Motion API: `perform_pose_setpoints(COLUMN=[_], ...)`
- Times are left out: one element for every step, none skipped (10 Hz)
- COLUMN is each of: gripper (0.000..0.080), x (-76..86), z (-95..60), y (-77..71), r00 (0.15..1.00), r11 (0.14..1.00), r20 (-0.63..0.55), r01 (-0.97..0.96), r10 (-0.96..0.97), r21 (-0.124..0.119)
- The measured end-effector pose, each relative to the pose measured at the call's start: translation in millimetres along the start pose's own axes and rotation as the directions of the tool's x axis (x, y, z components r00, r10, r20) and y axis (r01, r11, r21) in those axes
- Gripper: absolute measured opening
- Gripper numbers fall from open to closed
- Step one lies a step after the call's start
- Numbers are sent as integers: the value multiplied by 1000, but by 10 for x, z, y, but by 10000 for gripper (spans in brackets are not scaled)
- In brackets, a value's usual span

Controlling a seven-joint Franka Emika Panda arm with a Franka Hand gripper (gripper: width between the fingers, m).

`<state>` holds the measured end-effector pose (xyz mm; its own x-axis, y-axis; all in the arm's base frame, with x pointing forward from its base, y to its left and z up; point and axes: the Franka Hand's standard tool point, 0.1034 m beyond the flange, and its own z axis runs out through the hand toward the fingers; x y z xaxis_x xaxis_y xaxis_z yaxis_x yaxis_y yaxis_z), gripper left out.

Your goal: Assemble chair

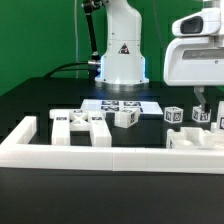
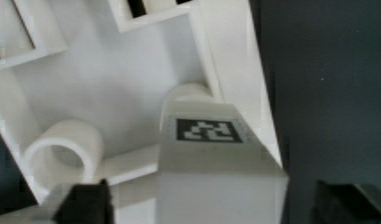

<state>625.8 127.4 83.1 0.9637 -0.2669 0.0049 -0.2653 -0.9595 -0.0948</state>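
In the wrist view a white chair piece (image 2: 219, 165) with a black-and-white tag on its face lies between my gripper's (image 2: 213, 205) dark fingers (image 2: 84, 203). A narrow gap shows on each side of it, so the jaws stand open around it. It rests against a larger white chair part (image 2: 116, 80) with slots and a round hole. In the exterior view my gripper (image 1: 205, 106) hangs low over tagged white blocks (image 1: 200, 116) at the exterior view's right. A flat slotted chair part (image 1: 85, 124) and a small tagged block (image 1: 126, 117) lie further to the exterior view's left.
The long white border frame (image 1: 100, 155) runs along the front and turns up at its left end. The marker board (image 1: 122, 104) lies flat before the arm's white base (image 1: 121, 60). Another tagged block (image 1: 173, 115) sits just beside the gripper.
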Motion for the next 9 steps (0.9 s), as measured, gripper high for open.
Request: perform_pose_setpoints(gripper=[425,291,291,291,291,291,291,291,291], x=[0,4,5,5,5,5,5,5,7], z=[0,-1,-1,-1,-1,-1,1,4,8], y=[1,9,10,10,11,11,14,24,32], r00=[1000,1000,1000,999,994,988,972,938,886], r11=[1000,1000,1000,999,994,988,972,938,885], r20=[0,0,0,0,0,0,1,5,7], r01=[0,-10,-29,-45,-107,-154,-237,-348,-464], r10=[0,10,29,45,107,154,237,348,464], r21=[0,0,0,0,1,1,2,13,23])
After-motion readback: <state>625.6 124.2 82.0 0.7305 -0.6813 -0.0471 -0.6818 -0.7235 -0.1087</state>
